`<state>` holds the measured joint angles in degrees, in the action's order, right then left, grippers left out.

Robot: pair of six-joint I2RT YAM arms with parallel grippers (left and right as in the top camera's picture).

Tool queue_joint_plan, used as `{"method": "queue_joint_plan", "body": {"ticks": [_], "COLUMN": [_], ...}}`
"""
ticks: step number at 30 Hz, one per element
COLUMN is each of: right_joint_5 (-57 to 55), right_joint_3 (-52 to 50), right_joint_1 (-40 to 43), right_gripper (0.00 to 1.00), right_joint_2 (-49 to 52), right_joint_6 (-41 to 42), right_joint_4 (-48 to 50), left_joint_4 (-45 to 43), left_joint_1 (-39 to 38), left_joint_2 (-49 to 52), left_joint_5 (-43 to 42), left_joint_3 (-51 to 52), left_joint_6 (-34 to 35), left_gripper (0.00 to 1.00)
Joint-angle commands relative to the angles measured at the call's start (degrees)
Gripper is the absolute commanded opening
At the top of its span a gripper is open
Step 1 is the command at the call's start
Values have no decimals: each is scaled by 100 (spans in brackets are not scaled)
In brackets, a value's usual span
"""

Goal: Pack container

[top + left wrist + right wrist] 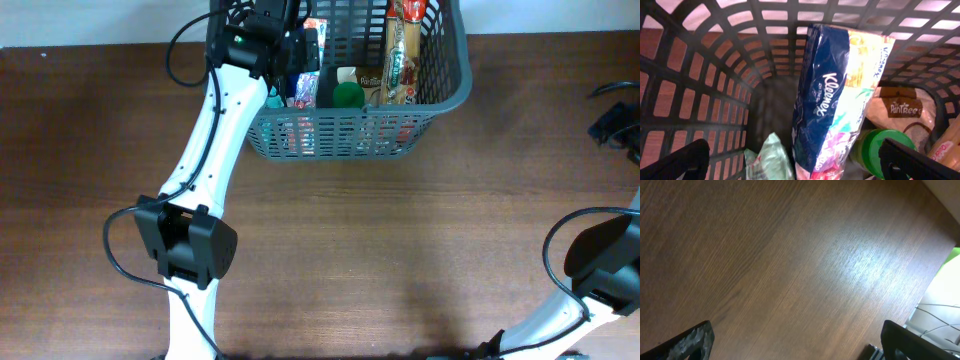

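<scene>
Hovering inside the left end of the dark grey shopping basket (455, 85), the left gripper (795, 167) is spread wide and carries nothing. A blue Kleenex pack (825, 100) stands on end in the basket right under it, between the fingers but, as far as I can tell, touched by neither. Packed beside it are a green-lidded jar (885, 145), a Pantree bag (900, 107) and a pale green packet (770, 155). The basket sits at the far side of the wooden table (350, 260). Well away from the basket, the right gripper (800, 347) is over bare wood, parted and empty. No groceries show outside the basket, so I'd call the packing all but done, with only the left arm to lift clear.
</scene>
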<state>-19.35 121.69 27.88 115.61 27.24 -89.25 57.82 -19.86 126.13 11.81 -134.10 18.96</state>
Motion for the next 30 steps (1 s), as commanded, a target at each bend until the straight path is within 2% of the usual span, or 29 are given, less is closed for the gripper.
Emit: {"method": "queue_joint_plan", "body": {"ticks": [1,6,11,18,30], "right_joint_5": [-11,-11,-11,-11,-11], "right_joint_3": [-37,-37,-37,-37,-37], "right_joint_1": [26,26,26,26,26], "right_gripper": [99,99,99,99,99], "right_joint_2": [15,15,15,15,15], "right_joint_6": [92,92,92,92,92], "right_joint_4": [15,15,15,15,15], "left_joint_4": [44,444,1130,2057,3886], "left_joint_1": [20,52,138,404,426], "left_joint_2": [-39,-286,-695,-1397,-2457], "left_joint_5": [-24,46,741,859,935], "left_joint_3": [-522,-1539,-2164,-2218,-2212], "left_joint_6": [-70,-219,-216,-219,-129], "left_gripper": [100,100,99,99,100]}}
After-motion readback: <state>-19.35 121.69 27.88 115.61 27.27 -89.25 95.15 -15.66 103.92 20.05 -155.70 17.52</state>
